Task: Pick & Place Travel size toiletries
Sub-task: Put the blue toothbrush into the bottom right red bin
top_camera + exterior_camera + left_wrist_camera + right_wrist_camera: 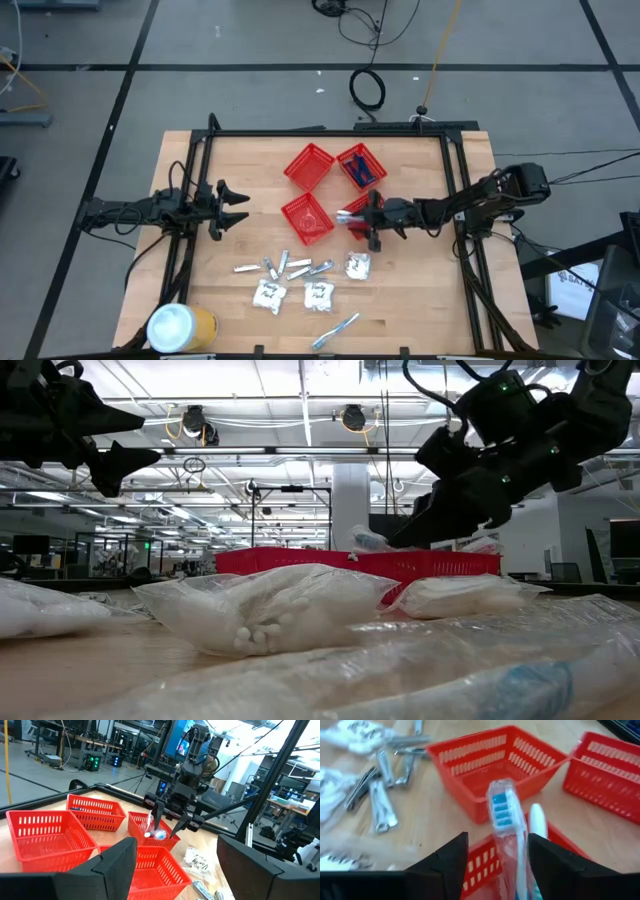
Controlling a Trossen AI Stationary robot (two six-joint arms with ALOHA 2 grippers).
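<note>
A clear-wrapped toothbrush with blue bristles (504, 815) is between the fingers of my open right gripper (497, 840), above a red mesh basket (482, 857). A second, white-headed toothbrush (538, 820) lies beside it. From above, this gripper (372, 222) hovers over the right-hand near basket (350, 212). More toiletries lie on the wood nearer the front: white sachets (268, 295), silvery nail clippers and a wrapped toothbrush (335, 330). My left gripper (235, 205) waits open at the table's left. My right gripper has its fingers on either side of the wrapped toothbrush's handle. Whether either finger touches the wrapper I cannot tell. The toothbrush lies roughly level, bristles out past the fingertips. Its other end goes back toward the gripper, hidden behind the fingers.
Three more red baskets (308, 165) (360, 165) (307, 218) cluster at the table's middle; the far right one holds dark blue items. A large yellow can with a white lid (180, 328) stands at the near left corner. A black frame (330, 132) rims the table.
</note>
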